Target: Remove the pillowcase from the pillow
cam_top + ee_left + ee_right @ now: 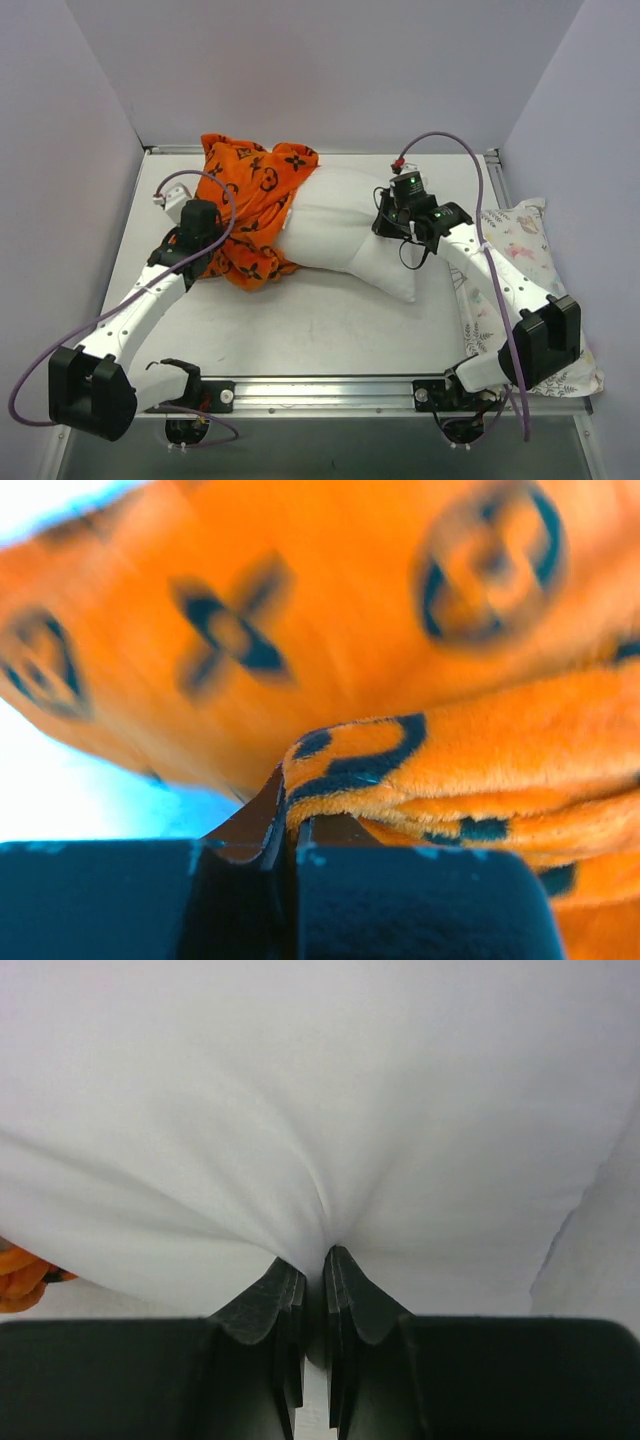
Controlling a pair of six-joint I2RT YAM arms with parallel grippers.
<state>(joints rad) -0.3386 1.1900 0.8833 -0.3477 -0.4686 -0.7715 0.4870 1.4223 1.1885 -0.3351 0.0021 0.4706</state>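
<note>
The orange pillowcase (248,205) with black flower and circle motifs is bunched over the left end of the plain white pillow (345,228) in the middle of the table. My left gripper (205,245) is shut on a folded edge of the pillowcase (440,770) at its left side. My right gripper (392,212) is shut on a pinch of the white pillow (320,1140) at its right side. A sliver of orange fabric (22,1278) shows at the left edge of the right wrist view.
A white pillow with pastel print (525,290) lies along the table's right edge under my right arm. Grey walls close in the table on the left, back and right. A metal rail (330,392) runs along the near edge.
</note>
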